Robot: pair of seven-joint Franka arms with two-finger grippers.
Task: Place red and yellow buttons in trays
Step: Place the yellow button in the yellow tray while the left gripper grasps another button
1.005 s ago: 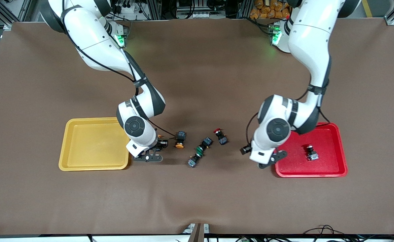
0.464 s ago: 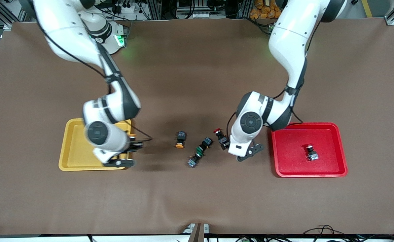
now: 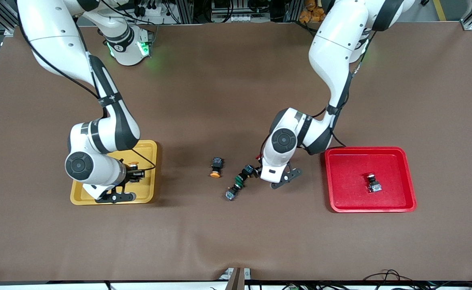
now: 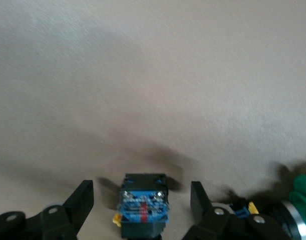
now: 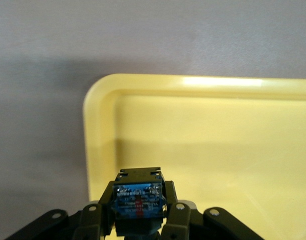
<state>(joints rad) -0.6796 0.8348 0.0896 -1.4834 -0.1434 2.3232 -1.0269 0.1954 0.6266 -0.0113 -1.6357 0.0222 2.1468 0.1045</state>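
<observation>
Right pincer [image 3: 133, 174] was over the yellow tray [image 3: 149, 197], clenched on a yellow-capped button [image 5: 138, 200]; the right wrist view showed the fingers [image 5: 100, 215] tight on both sides of its black body, blue base facing the camera. Judgement: it was the drop-off step. To do it well, go lower before letting go so the button doesn't bounce off the rim, and release well inside the tray, not at the corner nearest the other parts.

Second yellow button [image 3: 216, 166] lay on the desk [image 3: 236, 80] between the trays, cap toward the front camera. Just beside it, toward the left arm's end, two green buttons [image 3: 239, 183] lay in a line; they should be left alone.

Left pincer [image 3: 277, 177] was down over the loose red button [image 4: 143, 209], released, with fingers [image 4: 82, 197] standing either side of the body and not touching. The red cap was partly hidden in the front view by the wrist. Judgement: a pre-grasp. Centre the body between the fingers, close on the flat black sides, and watch the green button close at one finger; a sloppy close could nudge it.

Red tray [image 3: 407, 161] at the left arm's end held one red button [image 3: 373, 183] inside it.
</observation>
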